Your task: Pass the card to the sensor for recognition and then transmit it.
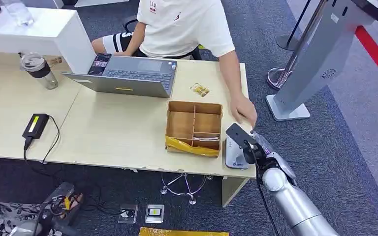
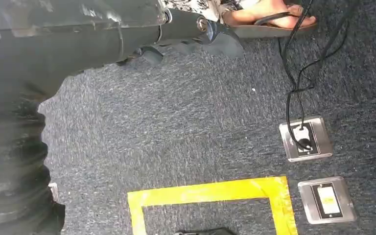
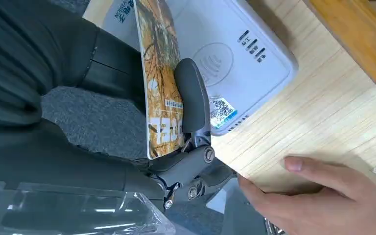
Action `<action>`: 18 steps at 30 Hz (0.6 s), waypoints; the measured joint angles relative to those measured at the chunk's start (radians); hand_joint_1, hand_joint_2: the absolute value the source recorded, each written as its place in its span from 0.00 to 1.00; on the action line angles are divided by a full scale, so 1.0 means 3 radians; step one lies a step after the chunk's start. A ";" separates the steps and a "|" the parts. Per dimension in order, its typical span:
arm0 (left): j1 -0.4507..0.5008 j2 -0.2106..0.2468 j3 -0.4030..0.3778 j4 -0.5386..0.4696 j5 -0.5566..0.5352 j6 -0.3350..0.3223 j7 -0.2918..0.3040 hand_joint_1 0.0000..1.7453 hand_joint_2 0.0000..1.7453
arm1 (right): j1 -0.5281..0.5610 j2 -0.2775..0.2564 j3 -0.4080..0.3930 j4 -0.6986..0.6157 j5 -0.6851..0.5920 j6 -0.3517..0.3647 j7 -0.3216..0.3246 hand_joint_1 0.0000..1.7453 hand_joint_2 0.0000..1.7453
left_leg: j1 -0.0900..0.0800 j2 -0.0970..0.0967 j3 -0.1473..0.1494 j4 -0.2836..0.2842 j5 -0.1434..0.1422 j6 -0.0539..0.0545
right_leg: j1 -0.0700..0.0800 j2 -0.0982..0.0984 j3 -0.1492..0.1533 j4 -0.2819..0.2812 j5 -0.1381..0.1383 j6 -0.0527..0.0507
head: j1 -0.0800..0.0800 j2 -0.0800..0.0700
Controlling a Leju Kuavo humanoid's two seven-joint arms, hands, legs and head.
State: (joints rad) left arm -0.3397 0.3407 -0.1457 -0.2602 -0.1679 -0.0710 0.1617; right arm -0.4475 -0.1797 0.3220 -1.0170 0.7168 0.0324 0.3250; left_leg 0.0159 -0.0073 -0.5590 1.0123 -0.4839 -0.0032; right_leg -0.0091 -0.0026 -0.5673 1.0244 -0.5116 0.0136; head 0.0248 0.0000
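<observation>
Card [image 3: 160, 73] gripped in right hand [image 3: 186, 122] above sensor [image 3: 235, 54] at desk [image 1: 118, 132] front right corner, recognition seemingly underway, handover to person's hand [image 3: 333, 196] pending; left hand's state untellable.

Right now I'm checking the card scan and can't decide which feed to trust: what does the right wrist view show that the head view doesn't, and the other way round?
Right wrist view alone: the card's printed autumn-tree face, pinched by the right hand's thumb above the sensor's contactless symbol and QR sticker.

Head view alone: the wider desk, with the laptop, the whole cardboard box, the seated person's shirt and the grey kiosk.

Both: the right hand holding the card over the sensor, and the person's hand resting on the desk beside it.
</observation>
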 joint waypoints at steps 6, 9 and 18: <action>-0.0007 0.0000 0.0019 0.0000 -0.0028 -0.0022 0.0001 0.00 1.00 | 0.0002 -0.0001 0.0000 -0.0003 0.0014 0.0020 0.0027 1.00 1.00 | 0.0000 0.0002 0.0001 0.0000 0.0000 0.0000 | 0.0000 0.0001 0.0000 0.0000 0.0000 0.0000 | 0.0000 0.0000; -0.0010 0.0000 0.0022 0.0000 -0.0034 -0.0033 0.0001 0.00 1.00 | 0.0003 -0.0001 0.0000 -0.0003 0.0033 0.0031 0.0039 1.00 1.00 | 0.0000 0.0003 0.0001 0.0000 0.0000 0.0000 | 0.0000 0.0003 0.0000 0.0000 0.0000 0.0000 | 0.0000 0.0000; -0.0013 0.0000 0.0023 0.0000 -0.0065 -0.0058 0.0003 0.00 1.00 | 0.0008 -0.0003 0.0000 -0.0008 0.0047 0.0023 0.0023 1.00 1.00 | 0.0000 0.0007 0.0002 0.0000 0.0000 0.0000 | 0.0000 0.0007 0.0000 0.0000 0.0001 0.0000 | 0.0000 0.0000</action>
State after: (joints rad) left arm -0.3435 0.3407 -0.1389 -0.2602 -0.1873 -0.0885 0.1625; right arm -0.4450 -0.1804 0.3220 -1.0193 0.7309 0.0393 0.3319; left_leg 0.0159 -0.0052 -0.5584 1.0123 -0.4838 -0.0033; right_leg -0.0091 -0.0004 -0.5672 1.0244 -0.5112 0.0136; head 0.0248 0.0000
